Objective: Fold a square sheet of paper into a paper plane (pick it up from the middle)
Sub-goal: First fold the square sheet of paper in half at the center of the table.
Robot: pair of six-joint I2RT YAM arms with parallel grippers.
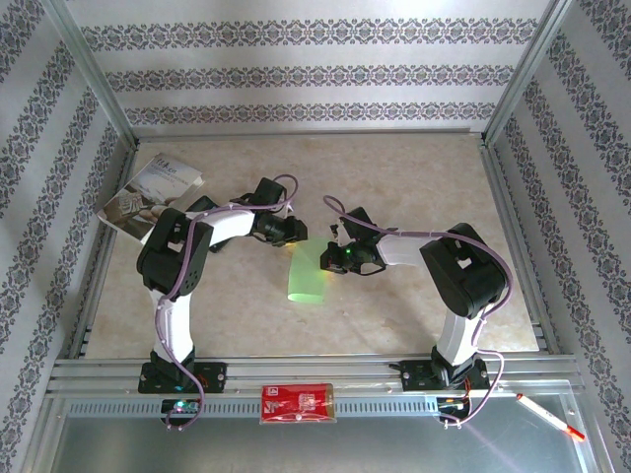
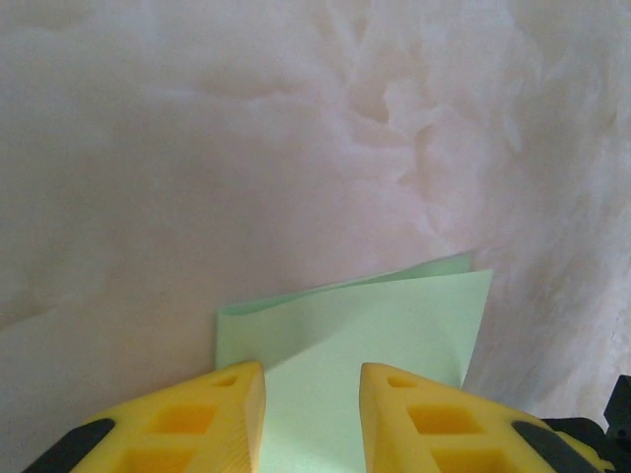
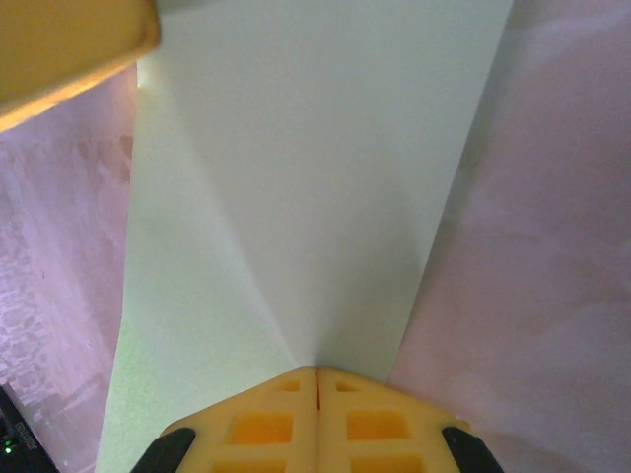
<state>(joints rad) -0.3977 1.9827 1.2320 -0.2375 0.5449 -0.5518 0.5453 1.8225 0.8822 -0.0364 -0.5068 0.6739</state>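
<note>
R gripper pinched tight on folded green sheet; L gripper jaws apart, sheet showing in the gap.

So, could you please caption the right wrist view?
Shut right gripper pinches the creased light green paper sheet over the pale marbled tabletop.

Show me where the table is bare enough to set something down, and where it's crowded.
Bare: the far strip of table right of the booklet, and the near patch between the green sheet and the front rail. Crowded: the centre, where the left gripper and right gripper meet at the sheet's far end.
</note>
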